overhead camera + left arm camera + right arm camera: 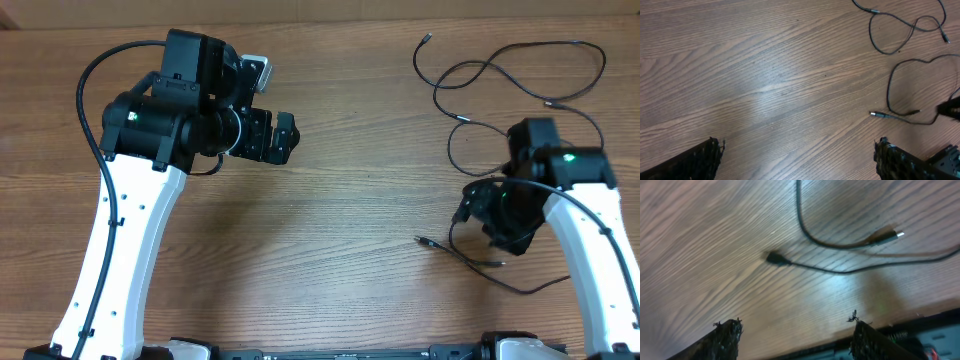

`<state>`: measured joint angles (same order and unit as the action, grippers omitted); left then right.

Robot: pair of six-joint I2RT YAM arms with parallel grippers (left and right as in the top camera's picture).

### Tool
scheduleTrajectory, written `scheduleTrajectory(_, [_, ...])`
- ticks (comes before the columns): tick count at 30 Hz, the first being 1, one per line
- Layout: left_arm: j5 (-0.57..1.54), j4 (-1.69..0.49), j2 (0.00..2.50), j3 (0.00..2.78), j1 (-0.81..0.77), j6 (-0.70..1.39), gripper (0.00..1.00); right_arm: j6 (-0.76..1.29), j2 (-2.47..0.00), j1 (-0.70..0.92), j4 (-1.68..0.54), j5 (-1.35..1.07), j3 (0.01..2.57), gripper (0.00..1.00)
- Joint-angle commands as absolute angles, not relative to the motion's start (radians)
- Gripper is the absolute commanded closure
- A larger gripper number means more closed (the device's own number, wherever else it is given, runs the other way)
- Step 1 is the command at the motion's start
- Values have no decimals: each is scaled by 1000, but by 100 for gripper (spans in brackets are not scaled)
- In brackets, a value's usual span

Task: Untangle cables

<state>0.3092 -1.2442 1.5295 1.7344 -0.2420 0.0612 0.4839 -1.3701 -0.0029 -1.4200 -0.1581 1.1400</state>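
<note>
From above, thin black cables (500, 72) lie in loose, overlapping loops at the far right of a brown wooden table (340, 250) with long, fine grain. The right gripper (478, 208) hangs low over the nearer loops, so the step in hand looks like picking out one strand. It would go best to take a single cord close to a free end, away from any crossing, then draw it outward slowly so the loops slide open and do not tighten. The left gripper (288, 137) hovers well apart over bare wood at the upper left.

On the left wrist view, two dark, rough-textured fingers (707, 157) stand wide apart with nothing between them. The cords curl along the right side, and a silver-tipped plug (879, 115) points toward the middle.

Close under the right wrist, the fingers (727, 332) are likewise spread wide and empty. Beyond them lie two cord ends near each other: a black moulded plug (775, 258) and a metal-tipped plug (890, 235). The view is blurred. The cords look limp, smooth and far thinner than the fingers, so a full, firm closing near the wood seems needed.
</note>
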Motion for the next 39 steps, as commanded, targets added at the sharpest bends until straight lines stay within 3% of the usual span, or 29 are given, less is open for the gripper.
scheduleTrajectory(1, [304,-1244,1517,1734,-242,75,0,535,-1370,3,-1342,-173,1012,28])
scheduleTrajectory(13, [304,-1237,1517,1734,-242,75,0,527,-1370,3,-1125,-289,769,26])
scheduleTrajectory(21, [304,-1238,1517,1734,-242,75,1,706,-1370,3,-909,-251,651,26])
scheduleTrajectory(39, [304,-1226,1517,1734,-242,75,0,732,-1371,3,-749,-242,639,26])
